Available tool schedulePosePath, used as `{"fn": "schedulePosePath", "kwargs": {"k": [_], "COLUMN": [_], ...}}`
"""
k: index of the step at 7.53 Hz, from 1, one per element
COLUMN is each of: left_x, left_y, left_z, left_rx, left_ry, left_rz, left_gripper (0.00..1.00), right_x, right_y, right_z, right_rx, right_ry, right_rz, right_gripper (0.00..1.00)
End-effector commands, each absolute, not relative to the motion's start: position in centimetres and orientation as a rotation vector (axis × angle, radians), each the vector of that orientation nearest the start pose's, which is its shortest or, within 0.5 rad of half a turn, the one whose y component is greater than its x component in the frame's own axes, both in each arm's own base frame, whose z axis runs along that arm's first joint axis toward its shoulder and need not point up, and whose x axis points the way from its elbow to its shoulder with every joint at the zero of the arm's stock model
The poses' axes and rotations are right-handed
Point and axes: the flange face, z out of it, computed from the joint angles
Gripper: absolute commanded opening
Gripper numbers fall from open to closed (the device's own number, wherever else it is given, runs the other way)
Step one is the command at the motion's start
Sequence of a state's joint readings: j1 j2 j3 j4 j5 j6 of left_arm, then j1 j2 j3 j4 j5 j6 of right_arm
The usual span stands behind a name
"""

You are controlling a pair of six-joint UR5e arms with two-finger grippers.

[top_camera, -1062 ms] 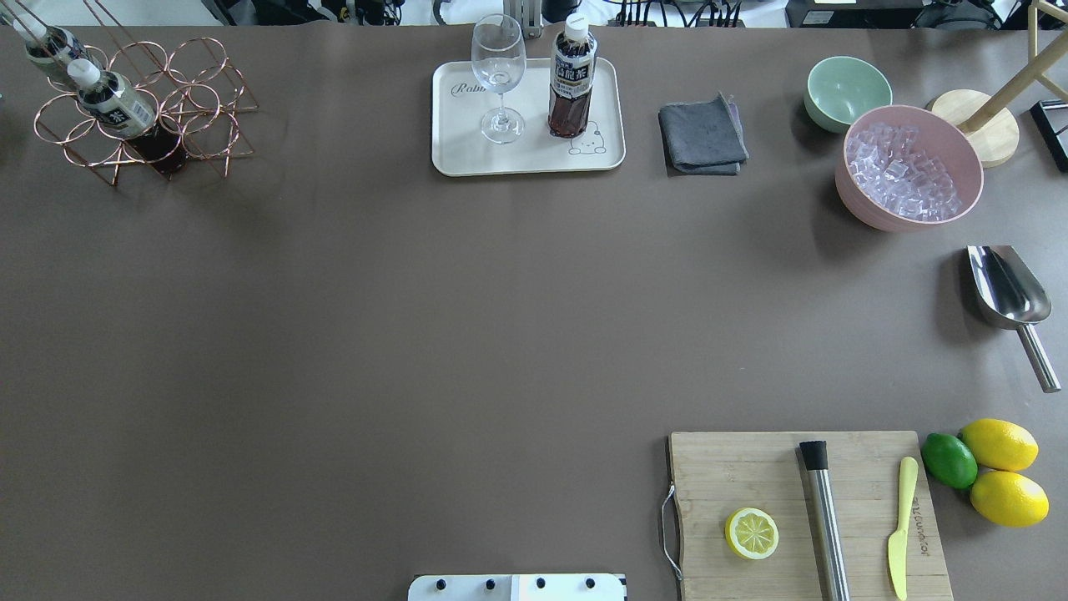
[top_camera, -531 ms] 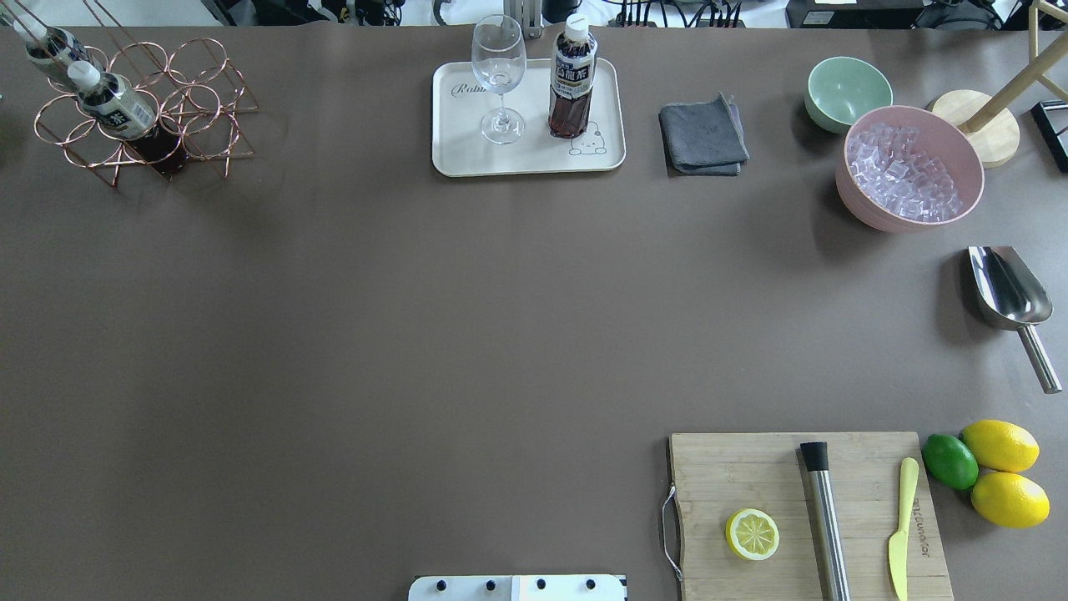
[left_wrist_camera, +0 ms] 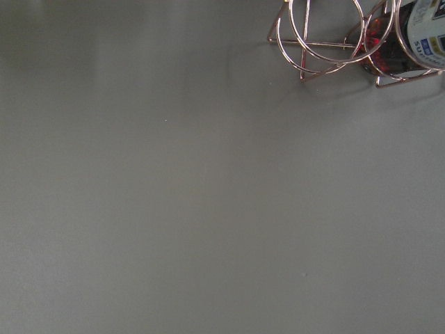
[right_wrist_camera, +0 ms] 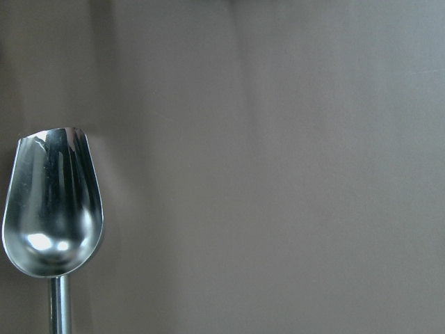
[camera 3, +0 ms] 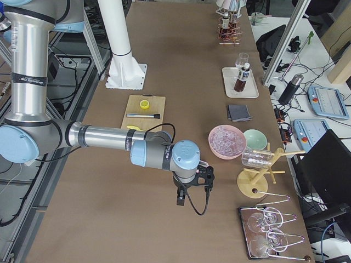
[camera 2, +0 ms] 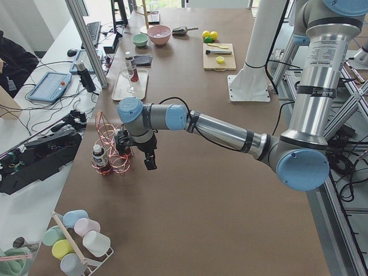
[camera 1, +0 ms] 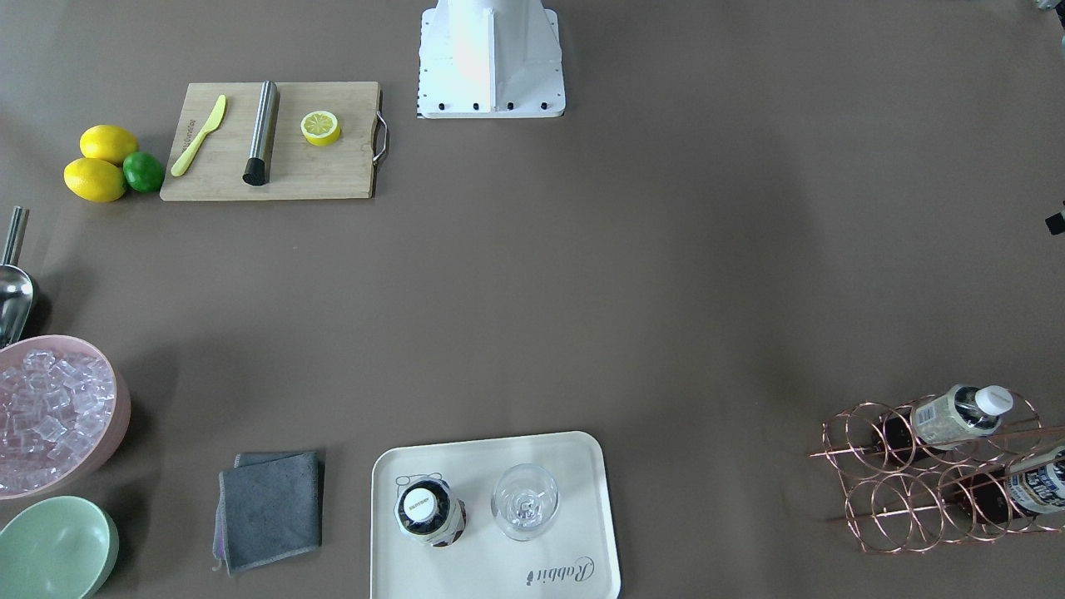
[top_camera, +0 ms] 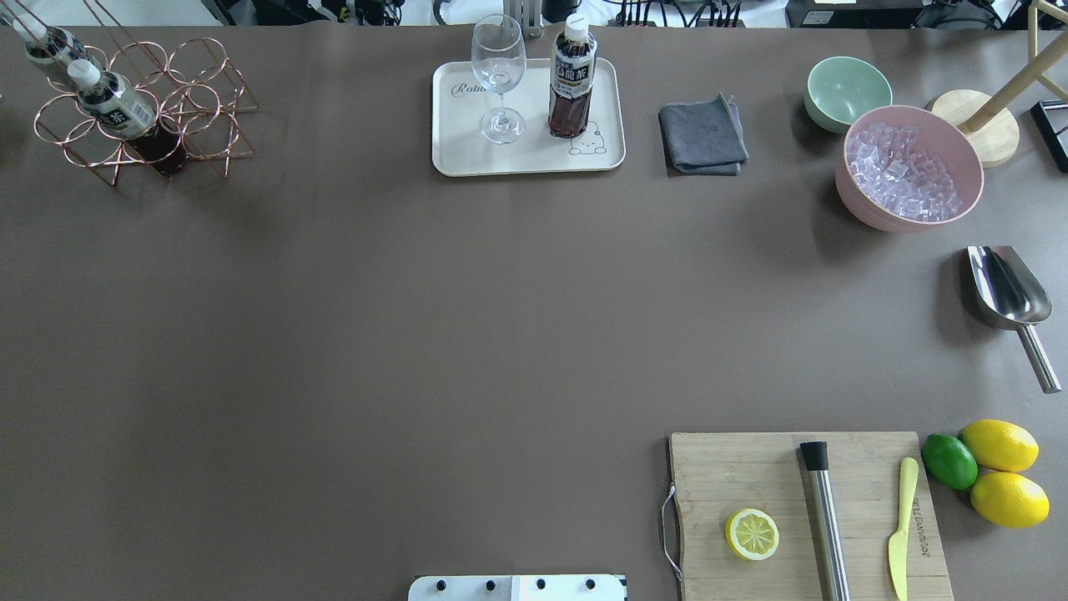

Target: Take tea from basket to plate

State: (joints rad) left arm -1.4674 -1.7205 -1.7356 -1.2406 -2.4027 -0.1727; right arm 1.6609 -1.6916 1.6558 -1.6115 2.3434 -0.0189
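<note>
1 tea stands upright on the plate, just beside 1 wine glass. 2 more bottles stand in the basket. My left jaws hang near the basket, my right jaws near 1 scoop; both are wide open.

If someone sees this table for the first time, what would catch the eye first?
Probably the pink bowl full of ice cubes, at the far right in the overhead view. Next comes the cream plate at the middle of the far edge, where a tea bottle stands upright beside an empty wine glass. In the far left corner, the copper wire basket holds two more bottles.
</note>
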Motion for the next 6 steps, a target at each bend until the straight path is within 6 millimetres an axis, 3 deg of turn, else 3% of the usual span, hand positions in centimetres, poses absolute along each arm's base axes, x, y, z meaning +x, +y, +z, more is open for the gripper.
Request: {"fn": "schedulePosePath", "kwargs": {"k": [1, 2, 3, 5, 6], "left_x": [-2.0, -4.6, -6.8, -7.1, -7.1], "left_y": [-51.1, -48.8, -47.3, -46.5, -46.6], "left_z": [58.0, 62.0, 64.2, 65.9, 65.8], "left_rx": [-0.075, -0.104, -0.098, -0.125, -0.121], "left_ry": [0.827, 0.827, 0.831, 0.833, 0.835], "left_rz": [0.001, -0.02, -0.017, -0.025, -0.023], "left_gripper": [0.98, 0.98, 0.98, 0.98, 0.98], "right_x": [10.3, 10.3, 10.3, 10.3, 10.3], "right_y": [-42.9, -42.9, -42.9, -43.0, -43.0], "right_z": [66.8, 66.8, 66.8, 66.7, 66.7], "right_rx": [-0.016, -0.014, -0.013, -0.01, -0.008], "right_ry": [-0.775, -0.777, -0.78, -0.781, -0.781], "right_rz": [0.094, 0.094, 0.093, 0.092, 0.092], "right_gripper": [1.0, 1.0, 1.0, 1.0, 1.0]}}
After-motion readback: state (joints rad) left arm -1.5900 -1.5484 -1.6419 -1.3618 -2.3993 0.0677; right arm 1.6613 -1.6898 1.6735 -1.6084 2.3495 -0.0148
